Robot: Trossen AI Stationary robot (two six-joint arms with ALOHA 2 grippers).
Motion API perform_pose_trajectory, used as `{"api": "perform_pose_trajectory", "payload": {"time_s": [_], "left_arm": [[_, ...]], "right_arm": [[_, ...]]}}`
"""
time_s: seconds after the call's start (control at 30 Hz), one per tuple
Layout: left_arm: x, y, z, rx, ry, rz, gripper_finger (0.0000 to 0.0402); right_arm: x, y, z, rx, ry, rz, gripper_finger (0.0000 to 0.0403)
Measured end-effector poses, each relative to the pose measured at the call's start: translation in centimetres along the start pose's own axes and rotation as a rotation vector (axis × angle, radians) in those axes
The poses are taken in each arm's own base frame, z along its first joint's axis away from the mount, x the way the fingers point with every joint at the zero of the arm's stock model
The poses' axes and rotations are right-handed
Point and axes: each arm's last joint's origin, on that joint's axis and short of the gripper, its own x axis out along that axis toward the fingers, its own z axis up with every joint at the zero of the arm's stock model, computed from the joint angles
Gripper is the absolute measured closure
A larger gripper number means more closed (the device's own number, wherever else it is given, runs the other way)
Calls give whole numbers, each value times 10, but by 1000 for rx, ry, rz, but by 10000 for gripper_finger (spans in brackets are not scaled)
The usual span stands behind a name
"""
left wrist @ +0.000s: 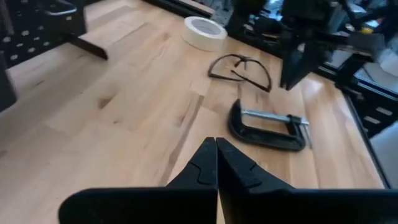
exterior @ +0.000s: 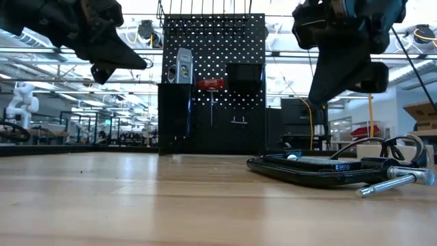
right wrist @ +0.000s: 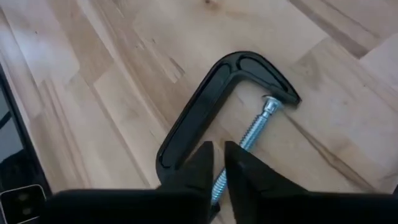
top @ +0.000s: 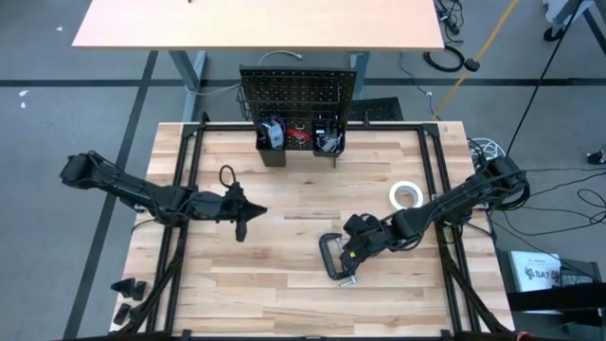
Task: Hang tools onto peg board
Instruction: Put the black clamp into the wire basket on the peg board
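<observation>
The right tool (right wrist: 217,163) hovers low over the black C-clamp (top: 333,256), which lies flat on the bench (top: 284,303) right of centre, nearer the front edge than the peg board (top: 298,95) standing upright at the far edge. From the right wrist view the fingers show only a narrow gap, parted a crack and gripping nothing, with the clamp's curved frame and its silver screw directly beneath the tips. The left tool (left wrist: 216,163) hangs above the bench on the left, fingers pressed together and empty, waiting. To do this pick well, I'd judge the right tool needs to spread wider first, since that slit won't straddle the frame, then settle over the straight back of the clamp, not the screw, which is thin and round and could roll or slip. A firm hold on the frame should keep the tool from swinging on the way to the board. The glasses (left wrist: 239,65) and the white tape roll (top: 406,196) lie on the bench just beyond the clamp towards the far right, apart from it, so a straight lift should clear both. On the board a few tools already sit in the two bins (top: 327,140) low on its face.
</observation>
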Motion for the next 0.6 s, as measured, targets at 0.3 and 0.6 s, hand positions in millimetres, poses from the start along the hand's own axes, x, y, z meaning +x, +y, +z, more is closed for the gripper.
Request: {"api": "perform_pose_trajectory", "payload": {"time_s": [0.3,0.6], "left_arm": [[12,-1,-8,120,44,11,364],[15,-3,-5,205,2,-3,359]], "right_arm": [[3,-6,5,124,7,-40,230],[38,-13,-5,147,67,-133,222]]}}
